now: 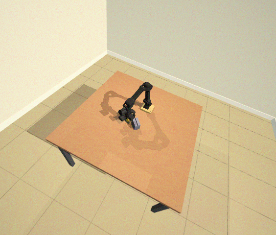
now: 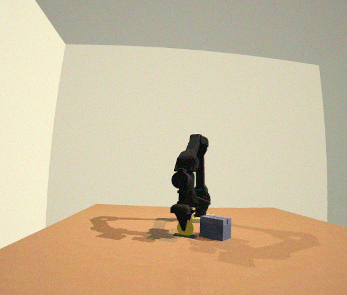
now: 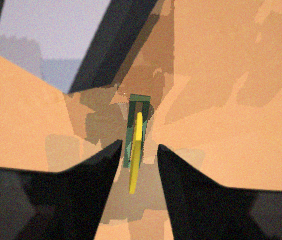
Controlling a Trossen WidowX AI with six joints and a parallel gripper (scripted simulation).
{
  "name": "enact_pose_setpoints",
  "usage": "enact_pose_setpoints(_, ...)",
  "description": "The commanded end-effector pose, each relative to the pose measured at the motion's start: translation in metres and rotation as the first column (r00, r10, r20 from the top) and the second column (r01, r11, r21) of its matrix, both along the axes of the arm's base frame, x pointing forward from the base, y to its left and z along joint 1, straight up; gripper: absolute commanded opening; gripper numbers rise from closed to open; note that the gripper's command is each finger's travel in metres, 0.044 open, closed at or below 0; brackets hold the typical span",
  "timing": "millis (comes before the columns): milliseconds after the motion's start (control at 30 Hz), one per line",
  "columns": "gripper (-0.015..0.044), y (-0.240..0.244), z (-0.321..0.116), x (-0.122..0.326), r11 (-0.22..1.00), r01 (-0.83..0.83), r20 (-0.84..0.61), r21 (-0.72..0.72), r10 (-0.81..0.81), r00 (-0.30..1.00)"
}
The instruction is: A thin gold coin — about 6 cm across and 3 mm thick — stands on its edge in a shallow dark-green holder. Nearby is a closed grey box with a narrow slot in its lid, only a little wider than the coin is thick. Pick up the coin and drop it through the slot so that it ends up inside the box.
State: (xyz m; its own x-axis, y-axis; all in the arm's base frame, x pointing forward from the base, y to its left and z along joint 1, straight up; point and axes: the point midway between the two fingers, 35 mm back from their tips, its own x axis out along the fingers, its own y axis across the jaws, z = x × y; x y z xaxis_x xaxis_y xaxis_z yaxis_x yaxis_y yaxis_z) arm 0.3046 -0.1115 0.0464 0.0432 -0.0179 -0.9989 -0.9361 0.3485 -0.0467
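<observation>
Between your gripper's (image 3: 138, 150) spread, empty fingers stands the gold coin (image 3: 136, 150), upright in its dark-green holder (image 3: 140, 102); you're mid-approach, so next pinch its faces.
</observation>
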Motion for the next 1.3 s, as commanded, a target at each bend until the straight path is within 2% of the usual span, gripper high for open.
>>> enact_pose_setpoints(0,0.0161,0.002,-0.010,-0.003,1.000,0.003,-0.012,0.008,-0.003,1.000)
enact_pose_setpoints(200,0.0161,0.002,-0.016,-0.003,1.000,0.003,-0.012,0.009,-0.003,1.000)
enact_pose_setpoints(367,0.0029,0.002,-0.016,-0.003,1.000,0.003,-0.012,0.009,-0.003,1.000)
enact_pose_setpoints(500,0.0003,0.002,-0.016,-0.003,1.000,0.003,-0.012,0.009,-0.003,1.000)
enact_pose_setpoints(800,0.0000,0.002,-0.014,-0.003,1.000,0.003,-0.012,0.008,-0.003,1.000)
enact_pose_setpoints(1267,0.0000,0.001,0.020,0.000,1.000,0.003,-0.012,0.008,-0.003,1.000)
